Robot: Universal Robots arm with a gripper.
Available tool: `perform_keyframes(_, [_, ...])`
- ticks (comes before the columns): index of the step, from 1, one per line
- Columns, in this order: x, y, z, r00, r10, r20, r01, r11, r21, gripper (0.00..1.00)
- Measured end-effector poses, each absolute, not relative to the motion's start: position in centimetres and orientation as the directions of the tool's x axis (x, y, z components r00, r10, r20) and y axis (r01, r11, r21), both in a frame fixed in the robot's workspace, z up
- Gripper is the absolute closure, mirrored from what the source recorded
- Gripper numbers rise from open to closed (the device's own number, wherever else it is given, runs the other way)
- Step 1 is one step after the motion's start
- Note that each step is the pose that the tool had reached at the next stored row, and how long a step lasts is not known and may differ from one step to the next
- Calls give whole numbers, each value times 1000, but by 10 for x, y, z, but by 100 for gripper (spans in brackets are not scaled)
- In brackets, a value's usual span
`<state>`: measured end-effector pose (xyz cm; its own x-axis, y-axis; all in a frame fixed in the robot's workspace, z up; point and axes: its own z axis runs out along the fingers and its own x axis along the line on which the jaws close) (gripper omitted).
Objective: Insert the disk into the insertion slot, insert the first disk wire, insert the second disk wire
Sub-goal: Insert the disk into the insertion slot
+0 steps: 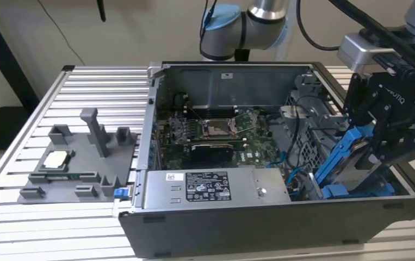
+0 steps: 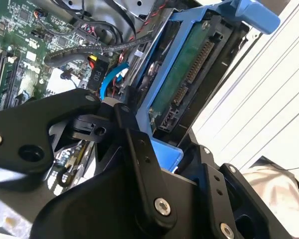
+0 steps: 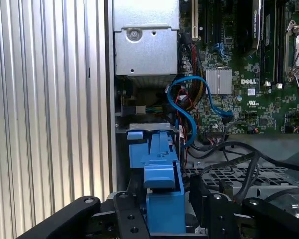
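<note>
My gripper (image 1: 378,148) is part open around the disk (image 1: 352,155), which sits in its bright blue carrier. The disk leans tilted in the exterior view's right end of the open computer case. Its lower end points down into the insertion slot (image 1: 358,190), a grey bay with blue side pieces. In the second wrist view the disk's green circuit side (image 2: 185,74) and connectors face up between the black fingers (image 2: 139,149). In the first wrist view the blue carrier (image 3: 162,191) stands between the fingers (image 3: 130,219), at the slot's blue pieces (image 3: 135,136). A loose blue wire (image 3: 192,99) curls beside the slot.
A grey power-supply box (image 1: 215,187) lies along the case's front, and the motherboard (image 1: 215,130) is behind it. A perforated metal cage (image 3: 229,179) with black cables borders the slot. A grey fixture tray (image 1: 76,163) rests on the slatted aluminium table (image 1: 18,228) at the exterior view's left.
</note>
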<state>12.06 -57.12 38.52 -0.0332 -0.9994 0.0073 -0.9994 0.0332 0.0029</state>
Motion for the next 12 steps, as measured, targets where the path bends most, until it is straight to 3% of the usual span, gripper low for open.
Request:
perform_keyframes(7, [121, -571, 385, -33, -999, 7, -999, 33, 3, 49])
perform_keyframes(8, [121, -571, 385, -33, -999, 7, -999, 33, 3, 62])
perform_keyframes(12, [121, -571, 385, -33, -999, 7, -999, 33, 3, 67])
